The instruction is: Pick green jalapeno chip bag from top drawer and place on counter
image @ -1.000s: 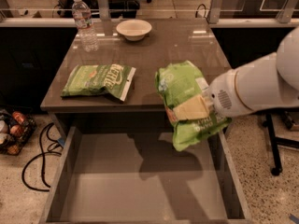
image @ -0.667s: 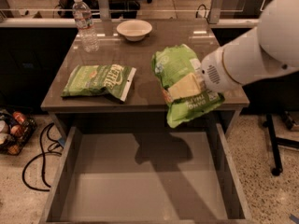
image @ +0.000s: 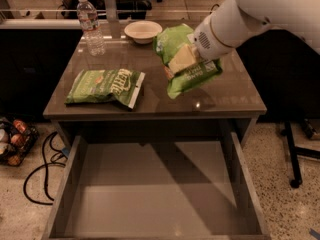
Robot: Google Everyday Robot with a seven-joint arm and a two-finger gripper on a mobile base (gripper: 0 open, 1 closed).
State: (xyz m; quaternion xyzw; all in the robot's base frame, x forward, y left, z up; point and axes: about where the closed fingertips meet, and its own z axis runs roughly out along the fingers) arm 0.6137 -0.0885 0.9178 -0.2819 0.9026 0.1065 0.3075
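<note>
The green jalapeno chip bag (image: 189, 76) is puffy and bright green and hangs in the air above the right part of the counter (image: 235, 91). My gripper (image: 184, 59) is shut on it, a pale finger pressed across the bag's middle, with the white arm reaching in from the upper right. The bag's lower end tilts down to the left, just above the glossy surface. The top drawer (image: 150, 199) is pulled open below the counter's front edge, with nothing lying in it.
A flatter green KETTLE bag (image: 107, 86) lies on the counter's left. A water bottle (image: 91, 25) and a white bowl (image: 143, 31) stand at the back. Black cables (image: 42, 171) and a basket (image: 12, 141) are on the floor left; a chair base (image: 295, 159) is right.
My gripper has carried the chip bag up and back, from over the drawer's right edge to above the right part of the counter. The view has not shifted.
</note>
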